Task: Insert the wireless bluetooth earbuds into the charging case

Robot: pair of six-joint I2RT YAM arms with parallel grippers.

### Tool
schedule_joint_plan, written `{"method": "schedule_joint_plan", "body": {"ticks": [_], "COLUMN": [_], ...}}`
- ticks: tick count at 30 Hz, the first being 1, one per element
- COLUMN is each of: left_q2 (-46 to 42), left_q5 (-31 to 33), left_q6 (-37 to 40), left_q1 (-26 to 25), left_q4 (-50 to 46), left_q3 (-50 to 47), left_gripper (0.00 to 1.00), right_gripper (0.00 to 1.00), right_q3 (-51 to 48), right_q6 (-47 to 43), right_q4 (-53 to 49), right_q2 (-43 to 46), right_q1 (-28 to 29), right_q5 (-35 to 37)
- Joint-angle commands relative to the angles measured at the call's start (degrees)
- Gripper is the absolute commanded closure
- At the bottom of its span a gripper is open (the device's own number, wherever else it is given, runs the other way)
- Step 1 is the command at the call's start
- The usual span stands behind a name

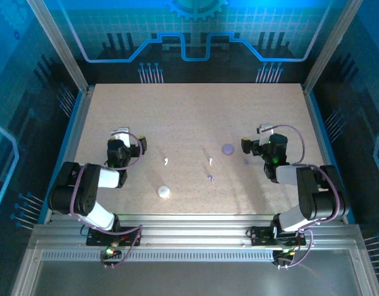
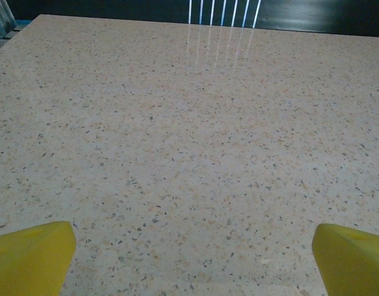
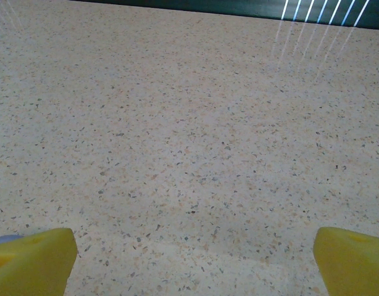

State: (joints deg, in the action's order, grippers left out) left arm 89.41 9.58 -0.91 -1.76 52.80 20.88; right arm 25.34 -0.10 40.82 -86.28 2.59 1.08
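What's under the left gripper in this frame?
Bare speckled table lies between the left gripper's open yellow fingers; nothing rests on it there. What sits directly beneath each finger is covered.

Blue light tints the dim overhead view; wrist views are bright, with streaked glare on the table (image 2: 220,43).

Earbuds (image 1: 210,161) lie loose near white case (image 1: 163,192), purple case (image 1: 227,148).
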Motion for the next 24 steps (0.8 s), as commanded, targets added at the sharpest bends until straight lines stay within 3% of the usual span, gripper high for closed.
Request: {"method": "schedule_joint_plan", "body": {"ticks": [1,13,18,21,24], "left_q2": [-0.6,-0.9,-7.3,-13.6,-20.7], "left_q5": [-1.3,-1.2,-0.9,0.6,-1.6], "left_q6": [0.9,1.1,1.9,3.1,-1.3], "left_q1": [0.4,0.3,-0.4,-2.6,-3.0], "left_q4": [0.0,0.7,-4.7,-16.5,-29.3], "left_q3": [1.1,0.7,0.8,4.6,9.3], "left_gripper": [0.01,0.04,0.05,0.07,0.09], "right_gripper": [0.0,0.0,0.0,0.0,0.0], "right_q3": [0.0,0.8,9.6,15.3,23.3], "right_q6": [-0.6,-0.5,0.8,5.2,6.5], "right_q4": [1.4,-0.1,-19.6,-32.9,-47.4], "right_q2": [0.0,0.4,4.6,8.3,11.5], "right_q1": [0.2,0.1,-0.1,-0.1,1.6], "right_q5": [0.1,-0.3,-0.4,0.3,-1.7]}}
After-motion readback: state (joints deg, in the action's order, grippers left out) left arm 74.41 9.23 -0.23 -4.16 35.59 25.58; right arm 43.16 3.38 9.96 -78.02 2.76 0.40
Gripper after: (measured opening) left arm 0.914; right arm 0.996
